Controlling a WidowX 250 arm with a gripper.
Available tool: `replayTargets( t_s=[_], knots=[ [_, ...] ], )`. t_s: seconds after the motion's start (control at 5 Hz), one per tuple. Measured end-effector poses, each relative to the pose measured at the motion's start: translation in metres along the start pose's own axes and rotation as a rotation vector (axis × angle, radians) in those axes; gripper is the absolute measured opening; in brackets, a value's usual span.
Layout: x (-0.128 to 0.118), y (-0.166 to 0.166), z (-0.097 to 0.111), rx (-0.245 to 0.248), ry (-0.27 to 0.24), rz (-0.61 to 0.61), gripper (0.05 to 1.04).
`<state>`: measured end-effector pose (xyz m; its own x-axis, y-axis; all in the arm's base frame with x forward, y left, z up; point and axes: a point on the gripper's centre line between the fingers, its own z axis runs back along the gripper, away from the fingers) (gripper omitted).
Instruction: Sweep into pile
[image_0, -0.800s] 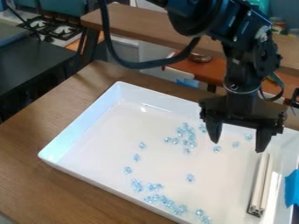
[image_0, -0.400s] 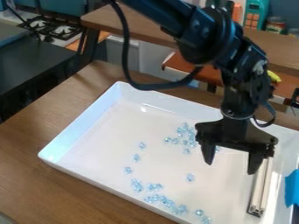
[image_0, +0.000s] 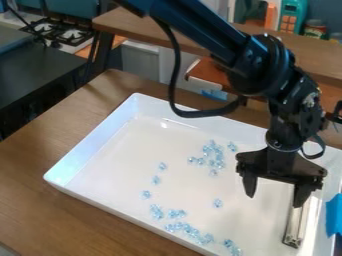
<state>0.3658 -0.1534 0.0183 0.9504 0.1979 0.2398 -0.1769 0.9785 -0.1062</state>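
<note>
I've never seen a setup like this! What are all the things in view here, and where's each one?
Tray: one, white, on the table
Beads: many, light blue, scattered in the tray
Bar-shaped tool: one, pale, in the tray's right part
Tape: blue, right edge
Table: one, brown, under the tray
Stove: one, black grates, upper left
Shelf: one, brown, behind
Toy: one, teal, upper right
Robot arm: one, black, from the top
Gripper: one, black, open, over the tray
</note>
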Motion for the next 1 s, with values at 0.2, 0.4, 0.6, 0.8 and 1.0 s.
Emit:
replayTargets(
  t_s=[0.2, 0.4, 0.6, 0.8, 1.0],
  knots=[
    [0.008, -0.007, -0.006, -0.014, -0.005, 0.017, 0.999],
    [0.011, -0.014, -0.010, -0.018, 0.002, 0.028, 0.999],
    [0.012, -0.018, -0.013, -0.019, 0.005, 0.033, 0.999],
    [0.012, -0.022, -0.022, 0.000, 0.002, 0.023, 0.950],
    [0.010, -0.025, -0.027, 0.013, -0.007, 0.017, 0.669]
  ],
)
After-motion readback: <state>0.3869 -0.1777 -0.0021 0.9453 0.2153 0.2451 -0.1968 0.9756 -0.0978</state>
